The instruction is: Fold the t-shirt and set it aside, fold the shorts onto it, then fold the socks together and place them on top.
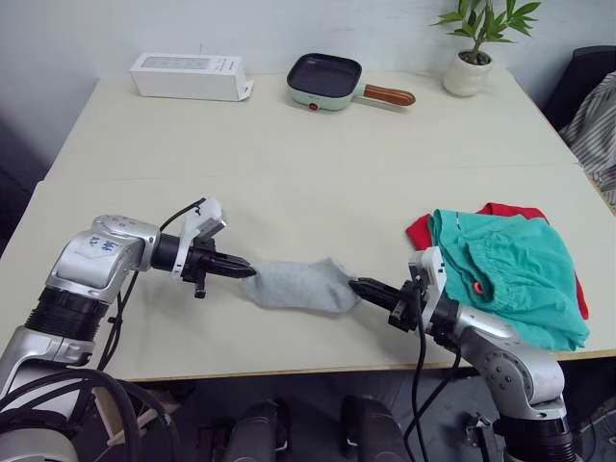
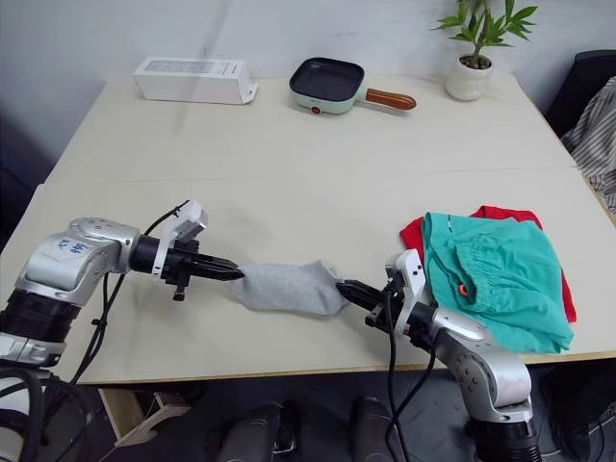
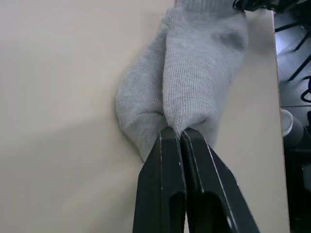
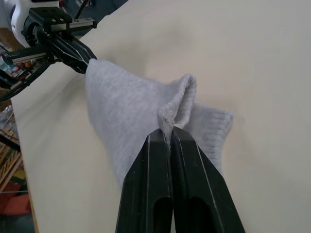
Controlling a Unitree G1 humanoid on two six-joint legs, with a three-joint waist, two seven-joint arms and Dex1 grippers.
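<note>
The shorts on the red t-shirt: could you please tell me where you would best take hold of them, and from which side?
Probably at the gathered waistband of the shorts, coming from the table's middle. That bunched edge faces the open tabletop and gives the tool thick fabric, clear of the t-shirt beneath.

Soft, even indoor light, faint shadows under the arms, sharp focus throughout.

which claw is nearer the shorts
Right. The right claw grips the socks just beside the shorts; the left claw grips the socks' far end, farther away.
</note>
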